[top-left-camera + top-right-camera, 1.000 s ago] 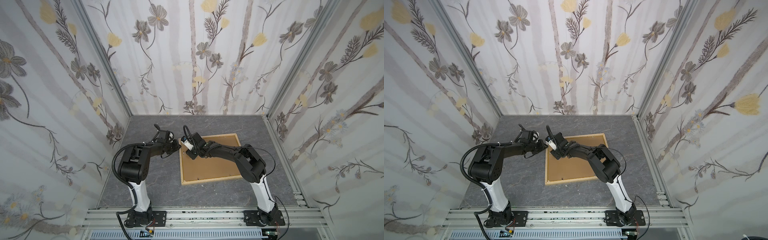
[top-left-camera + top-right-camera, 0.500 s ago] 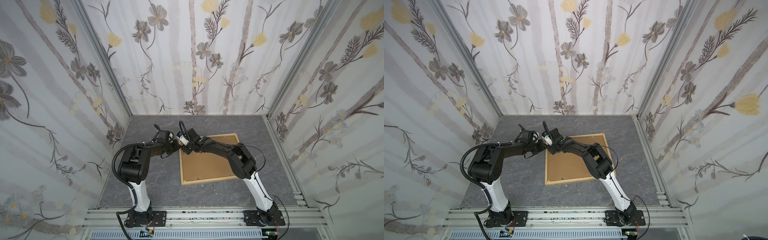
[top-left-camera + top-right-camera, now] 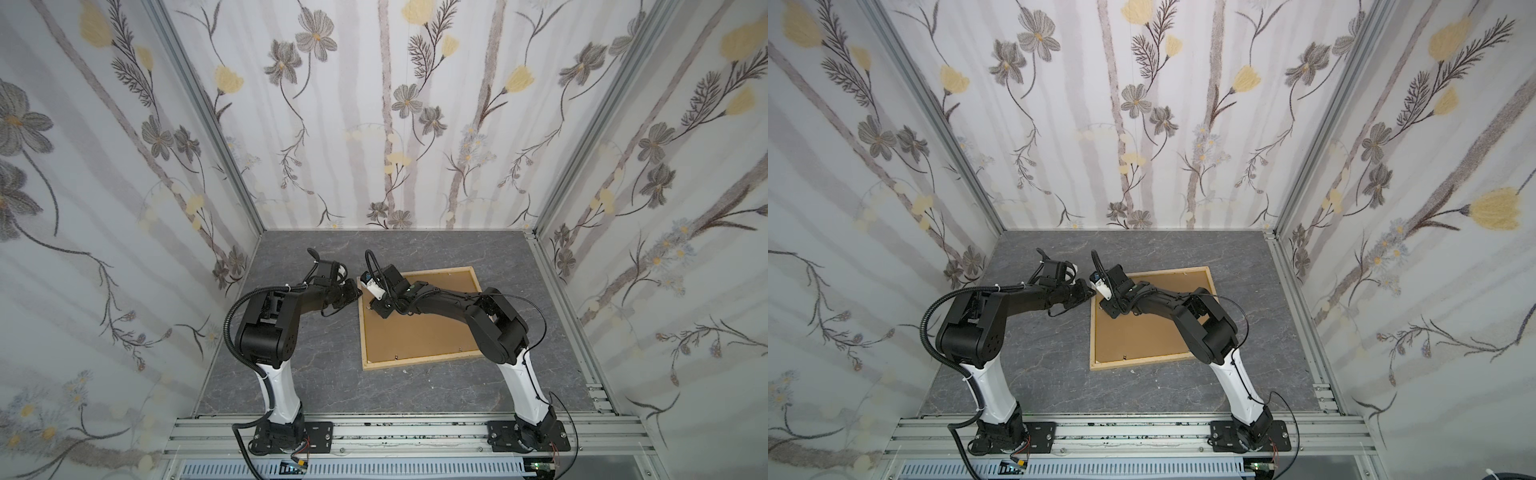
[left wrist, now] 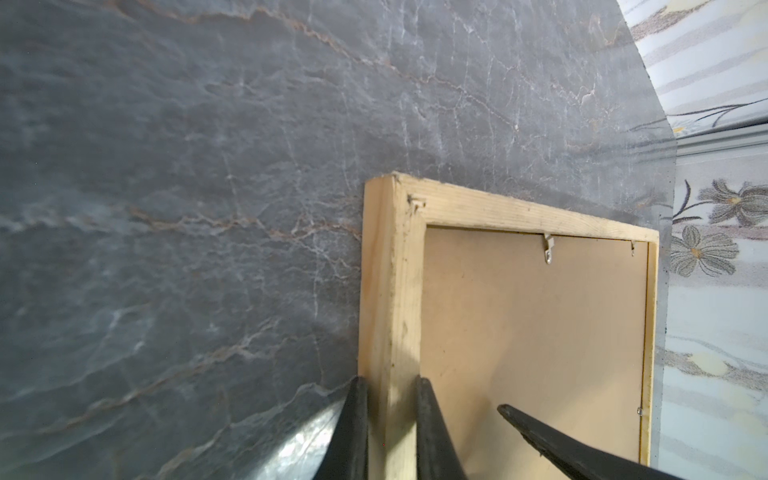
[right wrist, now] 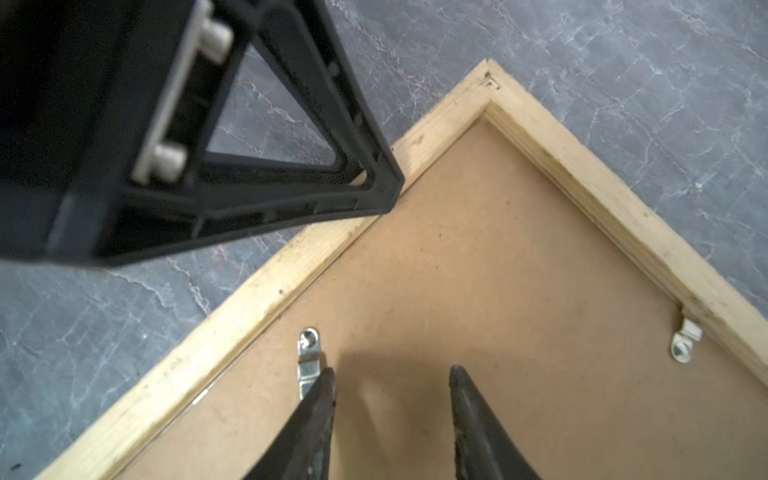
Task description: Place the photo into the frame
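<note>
The light-wood frame (image 3: 419,360) lies face down on the grey marbled desk (image 3: 316,374), with a brown backing panel (image 3: 415,332) seated inside it. The left hand (image 4: 388,399) is clamped on the frame's left rail near its far end (one finger outside the wood, one on the panel side). The right hand (image 5: 391,374) points down at the panel just inside that corner. Its fingers are apart with nothing between them, and one tip is just beside a metal clip (image 5: 308,353). The two hands are close together.
</note>
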